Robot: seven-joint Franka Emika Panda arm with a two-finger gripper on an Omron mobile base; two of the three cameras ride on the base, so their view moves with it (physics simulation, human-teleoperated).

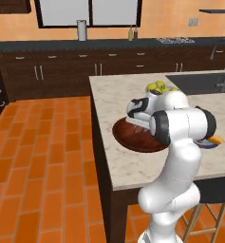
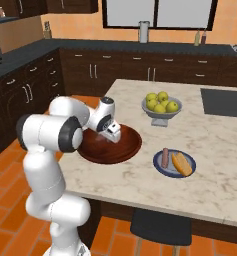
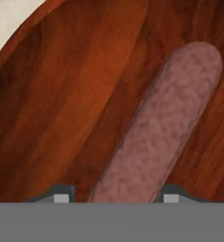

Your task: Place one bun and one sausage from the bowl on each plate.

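1. In the left base view, your arm bent over the island counter point(image 1: 133, 161) and reached down into the wide brown bowl point(image 1: 128, 139). The arm's white body hid part of the bowl and the claw, so you could not tell there how wide the claw stood. A bowl of apples point(image 1: 157, 87) stood behind, and the edge of a blue plate point(image 1: 210, 144) with an orange bun point(image 1: 216, 140) peeked out past the elbow.

2. In the right base view, your claw point(image 2: 111, 135) was down inside the bowl point(image 2: 125, 150), its tips hidden by the hand. To the bowl's right, the blue plate point(image 2: 158, 167) carried one sausage point(image 2: 165, 157) and one bun point(image 2: 182, 164) side by side. The bowl of apples point(image 2: 161, 103) stood beyond that plate.

3. In the hand view, your claw point(image 3: 116, 197) straddled a sausage point(image 3: 160, 127) lying on the bowl's floor point(image 3: 61, 104). One fingertip point(image 3: 60, 196) sat apart from the sausage's side; the other fingertip point(image 3: 171, 197) sat just beside it. The claw stood partly open, with a gap on one side, so no firm grip showed.
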